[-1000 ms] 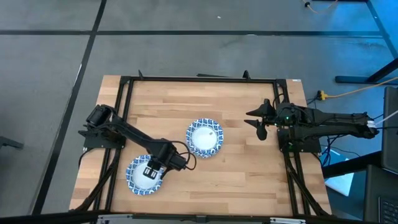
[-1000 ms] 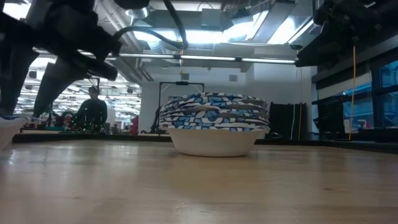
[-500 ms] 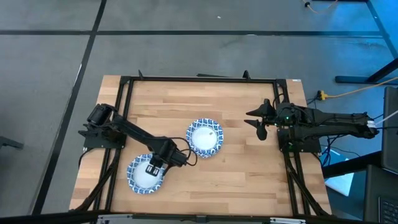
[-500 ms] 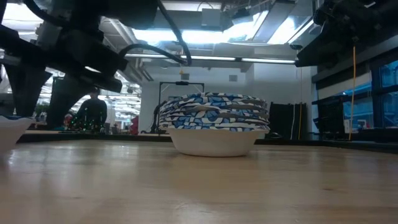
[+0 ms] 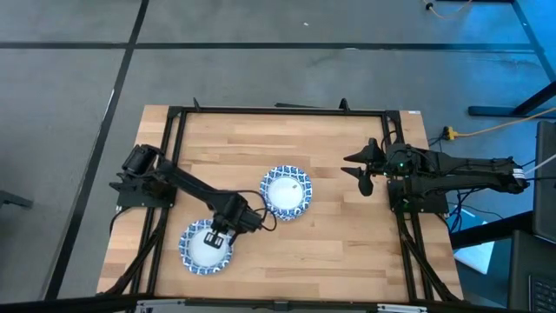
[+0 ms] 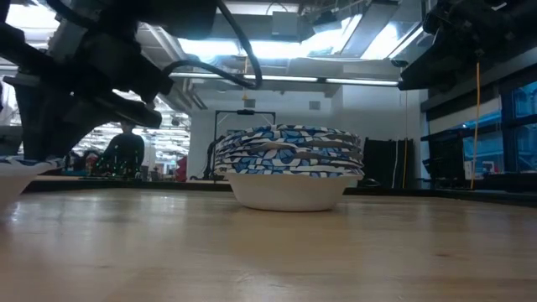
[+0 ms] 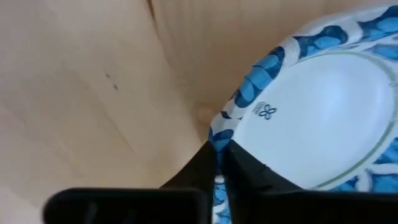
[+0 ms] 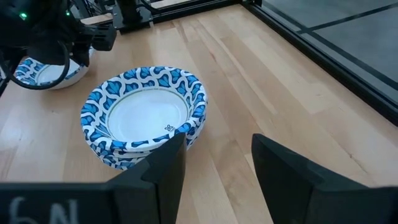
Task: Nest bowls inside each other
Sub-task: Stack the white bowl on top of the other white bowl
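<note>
Left gripper (image 5: 215, 235) sits low over the lone bowl (image 5: 206, 246) at the near-left of the surface (image 5: 347, 243). The left wrist view shows its jaws drawn narrow, pinching that bowl's patterned rim (image 7: 219, 134) between them; one finger (image 7: 198, 167) outside the wall, the other inside. In the low view the bowl's base looks just clear of the wood, though it sits at the frame edge and I can't be sure it is lifted.

Stack of nested bowls (image 5: 286, 192) stands near the surface's centre, upright, rims layered one over another (image 6: 288, 149).

Key relation: the stack lies to the right of the held bowl and farther from the near edge, near but not touching. The grip is on the rim side facing the stack, so the bowl trails behind the jaws on any carry toward it. Left arm is plainly the nearer one.

Right gripper (image 5: 363, 170) waits at the right side of the surface, jaws part open and holding nothing, pointed at the stack (image 8: 144, 115).

Judgement: the next move calls for raising the bowl above the stack's top rim, then centring it before release.
</note>
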`<state>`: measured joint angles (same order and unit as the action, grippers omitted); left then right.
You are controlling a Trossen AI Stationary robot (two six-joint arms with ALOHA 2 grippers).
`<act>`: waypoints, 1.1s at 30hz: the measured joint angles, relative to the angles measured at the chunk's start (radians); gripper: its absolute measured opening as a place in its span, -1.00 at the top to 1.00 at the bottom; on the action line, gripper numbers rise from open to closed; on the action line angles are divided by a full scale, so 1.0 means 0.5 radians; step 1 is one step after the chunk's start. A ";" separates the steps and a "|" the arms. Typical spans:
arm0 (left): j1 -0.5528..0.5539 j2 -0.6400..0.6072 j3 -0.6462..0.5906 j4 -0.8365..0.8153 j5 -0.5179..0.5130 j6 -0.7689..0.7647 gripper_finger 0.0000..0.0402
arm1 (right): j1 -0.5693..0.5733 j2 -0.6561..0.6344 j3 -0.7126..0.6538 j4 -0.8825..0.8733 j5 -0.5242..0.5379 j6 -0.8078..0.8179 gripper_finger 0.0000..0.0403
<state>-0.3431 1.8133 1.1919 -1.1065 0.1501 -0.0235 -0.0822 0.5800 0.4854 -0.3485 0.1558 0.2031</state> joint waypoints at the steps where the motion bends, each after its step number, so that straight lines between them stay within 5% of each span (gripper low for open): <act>1: 0.010 -0.001 0.000 0.001 0.015 -0.001 0.94 | 0.001 0.000 0.000 0.000 0.000 0.000 0.09; 10: 0.262 -0.014 0.000 0.132 0.309 -0.113 0.99 | 0.000 0.000 0.000 0.000 0.001 -0.005 0.09; 15: 0.456 -0.071 0.000 0.269 0.822 -0.212 0.99 | 0.000 0.000 0.000 -0.004 0.001 -0.001 0.09; 19: 0.569 -0.177 0.001 0.414 1.005 -0.367 1.00 | 0.000 0.001 0.000 -0.016 0.001 0.002 0.09; 33: 1.154 -0.552 0.005 1.100 0.524 -1.343 1.00 | 0.000 0.002 0.000 -0.016 0.016 -0.002 0.09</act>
<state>0.2341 1.5375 1.1942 -0.5564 0.4121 -0.6947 -0.0822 0.5808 0.4854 -0.3564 0.1638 0.2021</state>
